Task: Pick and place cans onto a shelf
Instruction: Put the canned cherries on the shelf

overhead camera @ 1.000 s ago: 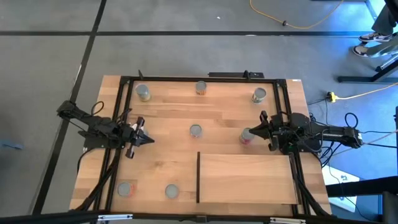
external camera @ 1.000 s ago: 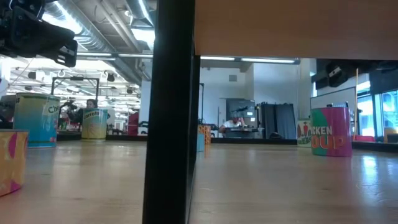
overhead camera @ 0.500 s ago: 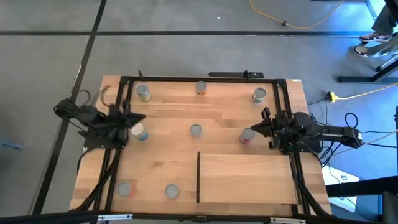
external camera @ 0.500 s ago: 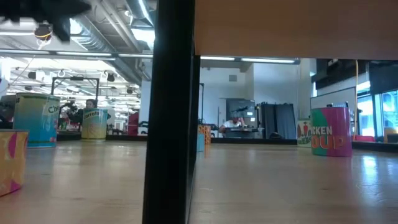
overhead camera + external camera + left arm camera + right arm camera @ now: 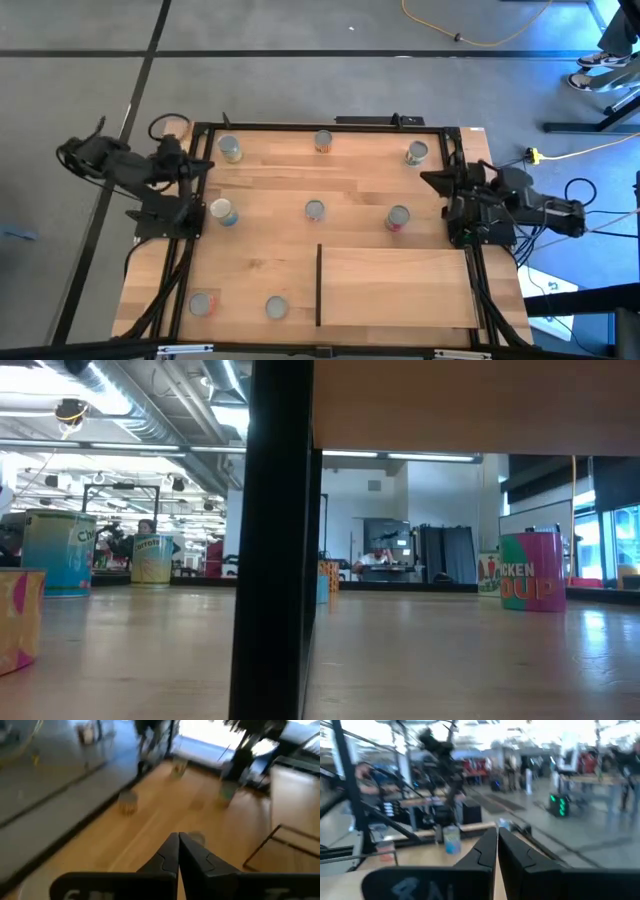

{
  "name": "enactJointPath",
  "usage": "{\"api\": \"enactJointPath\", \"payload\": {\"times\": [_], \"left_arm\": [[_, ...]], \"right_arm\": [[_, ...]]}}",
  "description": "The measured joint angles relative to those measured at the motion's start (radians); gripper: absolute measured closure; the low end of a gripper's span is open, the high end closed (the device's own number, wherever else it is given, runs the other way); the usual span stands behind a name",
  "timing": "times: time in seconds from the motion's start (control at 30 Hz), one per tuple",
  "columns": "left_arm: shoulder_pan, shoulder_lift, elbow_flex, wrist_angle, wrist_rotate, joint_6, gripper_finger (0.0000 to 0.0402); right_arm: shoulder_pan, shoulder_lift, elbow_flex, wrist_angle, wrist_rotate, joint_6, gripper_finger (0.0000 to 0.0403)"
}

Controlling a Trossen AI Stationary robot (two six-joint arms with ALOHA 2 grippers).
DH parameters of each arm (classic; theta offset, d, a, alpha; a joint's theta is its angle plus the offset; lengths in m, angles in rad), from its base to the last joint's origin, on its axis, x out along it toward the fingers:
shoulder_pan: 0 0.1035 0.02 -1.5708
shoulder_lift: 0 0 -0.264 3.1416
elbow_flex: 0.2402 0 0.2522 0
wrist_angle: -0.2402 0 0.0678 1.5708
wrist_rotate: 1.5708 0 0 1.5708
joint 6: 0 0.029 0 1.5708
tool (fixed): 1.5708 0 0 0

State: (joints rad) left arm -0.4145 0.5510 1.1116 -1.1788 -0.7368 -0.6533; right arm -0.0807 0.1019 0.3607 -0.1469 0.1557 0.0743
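- I am seeing the left gripper (image 5: 203, 163) sitting at the table's left edge, over the black frame; in the left wrist view its two fingers (image 5: 170, 855) are pressing together tip to tip with nothing between them.
- I am seeing the right gripper (image 5: 432, 180) sitting at the table's right edge; in the right wrist view its fingers (image 5: 487, 851) are lying almost against each other, gripping nothing.
- The shelf (image 5: 400, 287) is lying flat on the near right part of the table (image 5: 260, 255), its dark strip along the short edge that faces the table's middle, and no can is standing on it.
- I am counting eight cans on the bare table: three along the far edge (image 5: 230, 150) (image 5: 323, 142) (image 5: 416, 153), one white-topped can (image 5: 222, 212) near the left edge close to the left gripper, one in the middle (image 5: 314, 210), one red-sided can (image 5: 397, 217) beyond the shelf's far edge, and two near the front left (image 5: 203, 304) (image 5: 276, 308).
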Motion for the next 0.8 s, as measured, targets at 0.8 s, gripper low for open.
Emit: {"api": "enactJointPath", "payload": {"times": [0.8], "left_arm": [[0.075,0.298,0.073,-0.245,0.391,-0.661,0.0401]], "right_arm": [[0.000,0.210,0.203,-0.136,0.019,0.021,0.0382]]}}
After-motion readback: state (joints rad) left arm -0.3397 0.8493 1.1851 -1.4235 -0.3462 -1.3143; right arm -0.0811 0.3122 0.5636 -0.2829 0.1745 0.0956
